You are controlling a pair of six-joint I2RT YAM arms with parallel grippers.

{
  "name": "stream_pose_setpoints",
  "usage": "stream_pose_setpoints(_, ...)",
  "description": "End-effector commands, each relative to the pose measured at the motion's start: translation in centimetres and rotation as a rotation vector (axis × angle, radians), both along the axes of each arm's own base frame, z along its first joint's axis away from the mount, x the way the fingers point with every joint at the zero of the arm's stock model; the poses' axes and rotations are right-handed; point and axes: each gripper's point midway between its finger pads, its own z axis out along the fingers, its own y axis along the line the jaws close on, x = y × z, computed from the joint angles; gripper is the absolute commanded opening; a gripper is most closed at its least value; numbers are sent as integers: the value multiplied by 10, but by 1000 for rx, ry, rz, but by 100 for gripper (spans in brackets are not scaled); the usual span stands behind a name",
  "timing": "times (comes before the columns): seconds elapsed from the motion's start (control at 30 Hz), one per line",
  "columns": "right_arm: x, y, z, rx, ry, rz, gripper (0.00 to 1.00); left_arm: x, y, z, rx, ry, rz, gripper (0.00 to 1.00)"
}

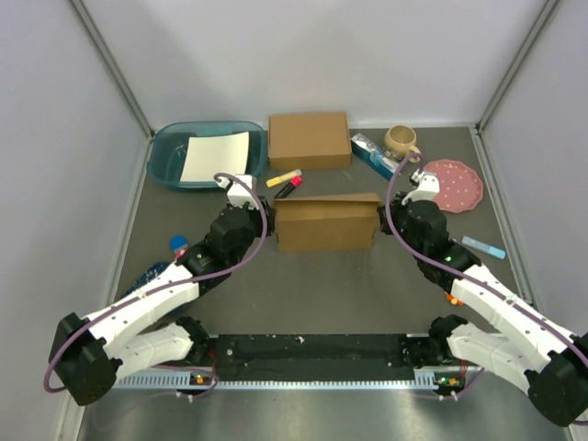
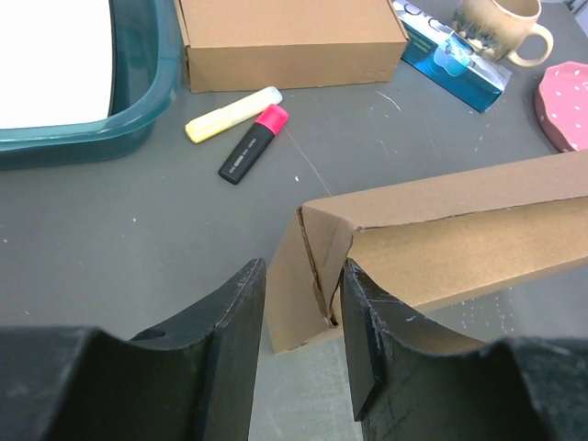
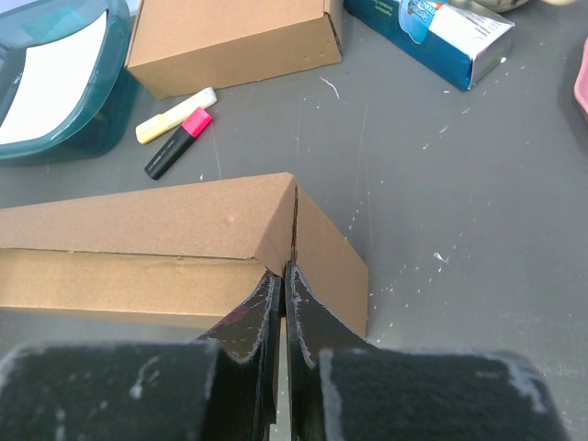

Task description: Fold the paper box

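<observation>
The paper box (image 1: 326,223), plain brown cardboard, is held up above mid-table as a long low shape with its panels raised. My left gripper (image 1: 267,224) is at its left end. In the left wrist view the gripper (image 2: 303,271) is open, its fingers either side of the box's (image 2: 459,230) folded end corner, and the right finger (image 2: 367,312) lies against the box wall. My right gripper (image 1: 384,219) is at the right end. Seen from the right wrist, this gripper (image 3: 283,271) is shut, its tips pressed to the corner seam of the box (image 3: 138,230).
A smaller closed brown box (image 1: 309,141) sits behind, with a yellow highlighter (image 1: 283,177) and a pink-capped marker (image 1: 289,187) in front of it. A teal bin (image 1: 165,156) holding white paper is back left. A blue carton (image 1: 372,154), mug (image 1: 401,141) and pink plate (image 1: 455,184) are back right.
</observation>
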Motion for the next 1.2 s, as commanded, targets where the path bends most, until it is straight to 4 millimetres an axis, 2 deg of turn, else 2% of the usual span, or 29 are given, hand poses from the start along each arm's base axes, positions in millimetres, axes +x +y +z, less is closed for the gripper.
stream_pose_setpoints(0.0, -23, -14, -54, -91, 187, -4, 0, 6, -1, 27, -30, -57, -9, 42)
stream_pose_setpoints(0.1, -24, -14, -54, -89, 189, -4, 0, 9, -3, 29, -31, -57, -20, 36)
stream_pose_setpoints(0.4, -25, -14, -57, -92, 193, -4, 0, 12, -10, 39, -41, -74, -41, 31)
stream_pose_setpoints(0.5, -26, -14, -58, -90, 196, -2, 0, 12, -13, 40, -48, -76, -55, 21)
stream_pose_setpoints(0.53, -25, -14, -58, -89, 194, -3, 0, 11, -14, 37, -47, -69, -63, 13)
stream_pose_setpoints(0.6, -25, -14, -58, -88, 195, -2, 0, 11, -16, 35, -55, -67, -71, 3)
stream_pose_setpoints(0.63, -26, -13, -58, -89, 195, 0, 0, 10, -17, 30, -55, -59, -76, 0)
stream_pose_setpoints(0.7, -26, -13, -58, -85, 195, 3, 0, 8, -18, 30, -75, -64, -85, 0)
stream_pose_setpoints(0.9, -27, -13, -56, -80, 190, 3, 0, 0, -26, 8, -91, -39, -141, 0)
stream_pose_setpoints(1.17, -28, -13, -54, -78, 182, 9, 0, -9, -21, -35, -75, 41, -127, 0)
